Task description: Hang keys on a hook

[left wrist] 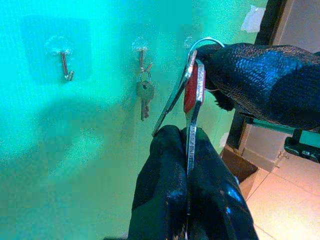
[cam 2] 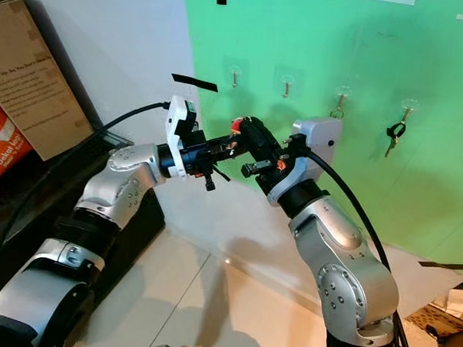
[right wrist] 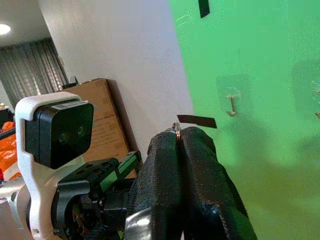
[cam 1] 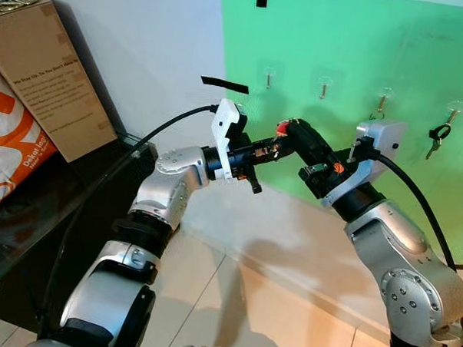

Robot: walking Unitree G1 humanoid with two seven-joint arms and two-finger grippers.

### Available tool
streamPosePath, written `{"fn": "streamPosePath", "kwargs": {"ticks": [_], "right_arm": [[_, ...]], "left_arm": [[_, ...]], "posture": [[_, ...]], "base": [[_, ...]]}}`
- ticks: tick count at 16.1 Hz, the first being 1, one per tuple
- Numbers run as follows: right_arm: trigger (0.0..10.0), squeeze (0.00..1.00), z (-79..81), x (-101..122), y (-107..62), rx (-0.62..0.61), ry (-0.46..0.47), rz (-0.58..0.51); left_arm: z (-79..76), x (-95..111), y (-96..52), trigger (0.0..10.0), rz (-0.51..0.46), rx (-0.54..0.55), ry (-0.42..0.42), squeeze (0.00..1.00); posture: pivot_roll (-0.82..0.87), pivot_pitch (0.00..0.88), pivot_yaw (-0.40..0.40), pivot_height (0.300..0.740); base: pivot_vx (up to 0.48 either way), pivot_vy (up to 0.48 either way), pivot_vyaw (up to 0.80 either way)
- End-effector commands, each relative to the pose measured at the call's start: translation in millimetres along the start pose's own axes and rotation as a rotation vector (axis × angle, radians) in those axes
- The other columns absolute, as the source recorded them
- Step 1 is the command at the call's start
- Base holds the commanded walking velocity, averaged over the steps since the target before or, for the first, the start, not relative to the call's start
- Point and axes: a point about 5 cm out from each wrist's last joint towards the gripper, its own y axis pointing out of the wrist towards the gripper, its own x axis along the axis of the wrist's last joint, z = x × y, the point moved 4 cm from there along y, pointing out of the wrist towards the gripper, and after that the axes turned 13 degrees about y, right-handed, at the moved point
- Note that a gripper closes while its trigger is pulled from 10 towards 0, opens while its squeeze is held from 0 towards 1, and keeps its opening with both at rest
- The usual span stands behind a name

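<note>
Before a green wall (cam 1: 352, 40) lined with clear stick-on hooks, the left tool (left wrist: 186, 172) is pinched shut on the blades of a set of keys (left wrist: 192, 95) with a red tag, while the right tool (right wrist: 179, 142) is clamped on the key ring (left wrist: 206, 42) at the top, apparently so the ring can pass from one to the other. Held by the ring, the set would hang free for an empty hook (cam 1: 268, 75); two further hooks already carry keys (cam 1: 439, 135)
</note>
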Motion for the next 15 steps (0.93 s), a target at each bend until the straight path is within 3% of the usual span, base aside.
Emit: {"fn": "streamPosePath", "kwargs": {"ticks": [1, 7, 8, 12, 15], "right_arm": [[10.0, 0.0, -8.0, -4.5, -2.4, -0.042, 0.002, 0.01], [10.0, 0.0, -13.4, -6.4, -4.5, -0.063, -0.011, 0.021], [10.0, 1.0, -13.6, -8.0, -5.4, -0.062, 0.003, 0.028], [10.0, 1.0, -19.4, -12.2, -15.0, -0.083, 0.004, 0.052], [10.0, 1.0, -33.6, -15.7, -27.0, -0.154, -0.011, 0.061]], "left_arm": [[13.4, 11.5, -14.1, 0.0, -0.015, 0.049, 0.036, 0.0], [15.2, 9.7, -26.2, 0.0, 0.031, 0.03, 0.056, 0.0], [15.0, 8.9, -26.6, 0.0, 0.039, 0.026, 0.058, 0.0], [16.3, 1.6, -30.4, 0.0, 0.09, 0.029, 0.065, 0.0], [16.9, -4.3, -33.6, 0.0, 0.127, 0.038, 0.061, 0.0]], "posture": [[-0.14, 0.0, 0.16, 0.74], [-0.14, 0.0, 0.161, 0.74], [-0.14, 0.0, 0.161, 0.74], [-0.14, 0.0, 0.168, 0.74], [-0.15, 0.0, 0.17, 0.74]], "base": [[0.0, 0.0, 0.0], [0.0, 0.0, 0.0], [0.0, 0.0, 0.0], [0.0, 0.0, 0.0], [0.0, 0.0, 0.0]]}}
